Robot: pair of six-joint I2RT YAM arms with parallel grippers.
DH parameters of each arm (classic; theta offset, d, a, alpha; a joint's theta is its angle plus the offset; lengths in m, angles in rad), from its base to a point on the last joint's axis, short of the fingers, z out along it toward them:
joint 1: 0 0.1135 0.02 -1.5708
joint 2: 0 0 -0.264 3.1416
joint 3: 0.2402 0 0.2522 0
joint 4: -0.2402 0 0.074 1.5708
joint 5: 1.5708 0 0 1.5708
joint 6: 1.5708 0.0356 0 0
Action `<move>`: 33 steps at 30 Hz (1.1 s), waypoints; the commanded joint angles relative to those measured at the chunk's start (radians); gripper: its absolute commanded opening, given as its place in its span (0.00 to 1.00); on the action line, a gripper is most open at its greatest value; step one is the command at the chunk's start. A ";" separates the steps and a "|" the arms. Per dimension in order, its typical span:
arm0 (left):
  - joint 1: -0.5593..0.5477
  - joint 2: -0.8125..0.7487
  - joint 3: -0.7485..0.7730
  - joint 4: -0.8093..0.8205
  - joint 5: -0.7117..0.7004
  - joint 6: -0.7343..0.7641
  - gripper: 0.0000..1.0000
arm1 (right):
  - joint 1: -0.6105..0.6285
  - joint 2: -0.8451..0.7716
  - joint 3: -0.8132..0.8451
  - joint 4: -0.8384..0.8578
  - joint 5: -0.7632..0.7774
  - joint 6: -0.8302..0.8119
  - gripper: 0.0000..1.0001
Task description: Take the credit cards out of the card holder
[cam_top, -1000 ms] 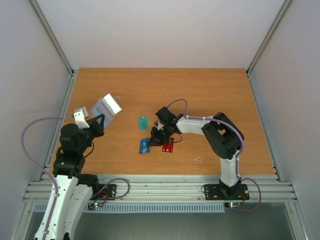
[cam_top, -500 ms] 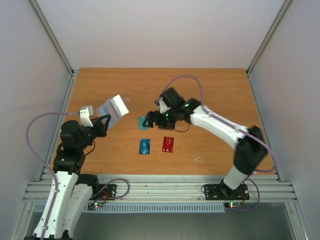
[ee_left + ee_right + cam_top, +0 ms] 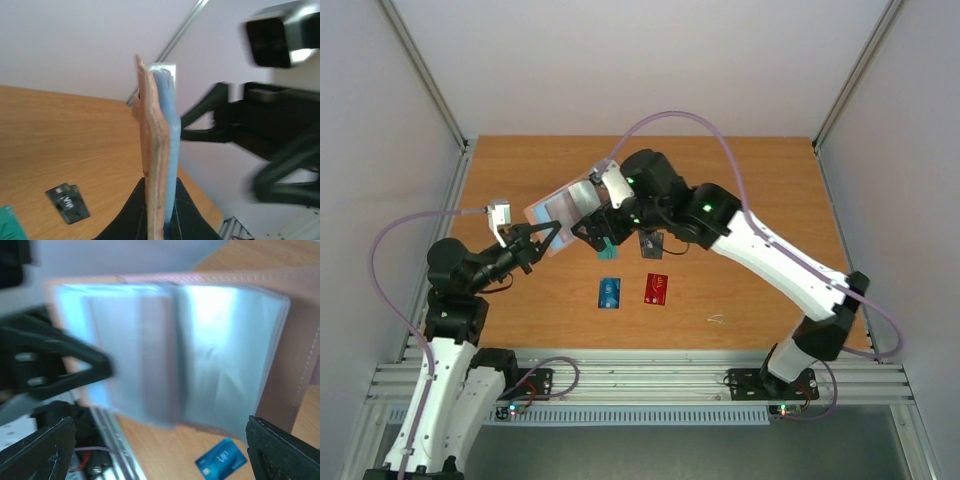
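My left gripper (image 3: 552, 235) is shut on the lower edge of the card holder (image 3: 563, 208) and holds it up above the table's left half. In the left wrist view the card holder (image 3: 157, 150) stands edge-on between the left gripper (image 3: 159, 186), pink outside and pale blue inside. My right gripper (image 3: 598, 228) is open right beside the holder. In the right wrist view the right gripper (image 3: 160, 455) faces the holder's pale inside (image 3: 195, 350), blurred. On the table lie a blue card (image 3: 610, 292), a red card (image 3: 656, 289), a black card (image 3: 652, 243) and a teal card (image 3: 606, 248), the last partly hidden by the gripper.
The metal rail (image 3: 620, 378) carrying both arm bases runs along the near edge. Frame posts and pale walls close in the left and right sides. The right arm (image 3: 770, 260) stretches diagonally over the table's middle. A small pale scrap (image 3: 717, 320) lies near the front right.
The right gripper opened, left the black card on the table and swung up and left to the holder. The left arm carried the holder to the right, towards it.
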 commanded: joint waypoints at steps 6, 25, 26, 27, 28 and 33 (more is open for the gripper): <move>-0.001 0.090 0.043 0.293 0.167 -0.160 0.00 | -0.002 0.162 0.138 -0.099 0.035 -0.123 0.75; -0.046 0.080 0.015 0.304 0.179 -0.167 0.12 | -0.053 0.104 0.089 -0.106 -0.108 -0.082 0.01; -0.048 0.077 0.013 0.303 0.178 -0.166 0.14 | -0.062 0.094 0.076 -0.095 -0.157 -0.081 0.01; -0.048 0.075 0.011 0.302 0.179 -0.166 0.15 | -0.070 0.082 0.058 -0.081 -0.200 -0.081 0.01; -0.050 0.074 0.010 0.301 0.178 -0.166 0.16 | -0.074 0.070 0.042 -0.065 -0.238 -0.083 0.01; -0.051 0.073 0.017 0.300 0.181 -0.163 0.17 | -0.081 0.019 -0.019 0.016 -0.354 -0.091 0.01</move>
